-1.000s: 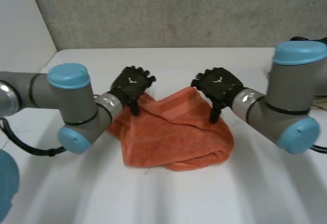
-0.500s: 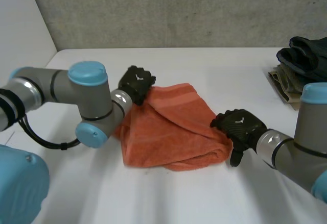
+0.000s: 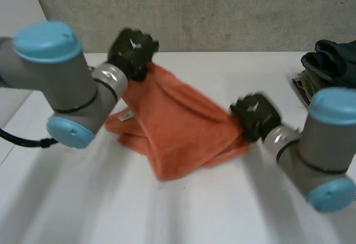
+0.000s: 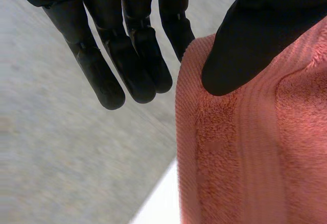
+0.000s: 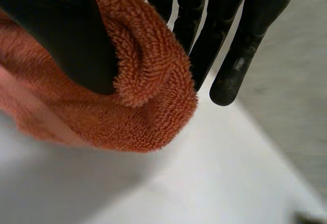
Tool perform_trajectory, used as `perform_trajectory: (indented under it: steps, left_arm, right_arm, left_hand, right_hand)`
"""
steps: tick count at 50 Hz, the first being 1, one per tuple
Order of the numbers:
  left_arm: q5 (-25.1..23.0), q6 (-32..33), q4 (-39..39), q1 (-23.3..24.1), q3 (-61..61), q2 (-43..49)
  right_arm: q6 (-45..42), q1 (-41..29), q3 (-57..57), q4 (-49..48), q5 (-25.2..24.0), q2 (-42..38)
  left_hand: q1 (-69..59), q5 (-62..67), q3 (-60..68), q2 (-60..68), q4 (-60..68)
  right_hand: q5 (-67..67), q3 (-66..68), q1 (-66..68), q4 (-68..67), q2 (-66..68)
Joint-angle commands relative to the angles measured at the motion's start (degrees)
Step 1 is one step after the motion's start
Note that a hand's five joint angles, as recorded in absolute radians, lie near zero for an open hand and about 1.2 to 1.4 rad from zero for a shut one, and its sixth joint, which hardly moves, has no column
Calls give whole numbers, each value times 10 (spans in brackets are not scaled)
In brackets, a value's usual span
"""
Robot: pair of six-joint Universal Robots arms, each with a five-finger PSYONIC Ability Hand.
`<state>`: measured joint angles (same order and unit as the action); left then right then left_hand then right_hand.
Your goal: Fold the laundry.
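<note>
White counter [image 3: 194, 210] is running back to a grey wall [image 3: 222, 10], and the job is under way on it. At the left, the left hand [image 3: 132, 50] is gripping one corner of the orange towel [image 3: 178, 124] and holding it up off the counter near the wall. Its thumb [image 4: 255, 45] is pressing down on the hemmed edge while the fingers [image 4: 133, 66] are reaching out straight just past that edge. From there the towel is hanging down in a slope, its bunched lower part lying on the counter between the two arms. Further right, the right hand [image 3: 253, 116] is pinching the towel's low right end, clamping a thick roll of it just above the counter. Dark clothes [image 3: 334, 60] are sitting at the far right, well apart.

To me the robot is spreading the towel before any fold. Next, both hands are going to need to draw the corners apart, pulling the cloth taut and flat without losing either pinch.
</note>
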<state>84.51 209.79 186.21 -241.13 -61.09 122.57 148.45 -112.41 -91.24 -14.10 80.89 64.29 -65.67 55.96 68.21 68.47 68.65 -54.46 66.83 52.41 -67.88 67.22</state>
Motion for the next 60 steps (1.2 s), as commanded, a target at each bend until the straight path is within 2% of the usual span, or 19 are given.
perform_trajectory:
  steps: [1,5,8,14,17,25,29,30,31,32,33,34,37,40,45,49,52,60]
  left_arm:
    - [21,-46,26,-6,6,-92]
    - [50,-75,39,-7,-1,-138]
    - [67,-88,35,-5,-17,-168]
    - [72,-90,34,-9,-117,-248]
    - [72,-91,33,-14,-160,-272]
    - [78,-95,33,-29,-257,-322]
    - [89,-99,32,-43,-267,-331]
    - [94,-102,30,-45,-266,-331]
    - [94,-103,28,-46,-265,-332]
    - [95,-104,27,-47,-265,-332]
    - [96,-104,26,-47,-264,-332]
    - [96,-105,21,-49,-261,-332]
    - [96,-105,14,-49,-253,-333]
    - [96,-106,11,-50,-248,-334]
    - [95,-107,11,-50,-253,-345]
    - [95,-107,10,-50,-262,-351]
    - [95,-107,11,-49,-265,-353]
    - [95,-106,11,-49,-259,-354]
  right_arm:
    - [-46,57,90,-1,14,76]
    - [-54,51,143,-2,11,87]
    - [-49,20,167,-6,-14,109]
    - [-14,-17,176,-37,-97,115]
    - [3,-25,179,-48,-109,104]
    - [72,-55,254,-87,-140,-56]
    - [83,-54,315,-63,-120,-156]
    - [84,-54,336,-44,-87,-178]
    - [84,-54,344,-33,-65,-179]
    - [84,-54,349,-24,-41,-177]
    - [87,-58,350,-9,3,-163]
    - [89,-61,348,0,21,-153]
    - [107,-56,316,26,45,-102]
    - [135,-43,279,49,21,-59]
    - [186,33,222,130,-68,28]
    - [184,66,219,227,-107,3]
    - [167,70,218,274,-109,-36]
    - [125,76,183,265,-116,-96]
  left_hand:
    - [-143,140,118,115,113]
    - [-143,140,118,115,113]
    - [-143,140,118,115,113]
    - [-143,140,118,115,113]
    - [-143,140,118,115,113]
    - [-143,140,118,115,113]
    - [-143,140,118,115,113]
    - [-143,140,118,115,113]
    - [-143,140,118,115,113]
    - [-143,140,118,115,113]
    - [-143,140,118,115,113]
    - [-143,140,118,115,113]
    - [-143,140,118,115,113]
    - [-143,140,118,115,113]
    - [-143,140,118,115,113]
    - [-143,140,118,115,113]
    - [-143,140,118,115,113]
    - [-143,140,118,115,113]
  right_hand:
    - [-155,132,276,-121,128]
    - [-155,132,276,-121,128]
    - [-155,132,276,-121,128]
    - [-155,132,276,-121,128]
    - [-155,132,276,-121,128]
    - [-155,132,276,-121,128]
    - [-154,131,275,-120,127]
    - [265,-289,-145,300,-293]
    - [469,-493,-349,504,-497]
    - [545,-568,-424,579,-572]
    - [545,-568,-424,579,-572]
    - [545,-568,-424,579,-572]
    - [545,-568,-424,579,-572]
    - [545,-568,-424,579,-572]
    - [545,-568,-424,579,-572]
    - [545,-568,-424,579,-572]
    - [545,-568,-424,579,-572]
    - [525,-549,-405,560,-553]
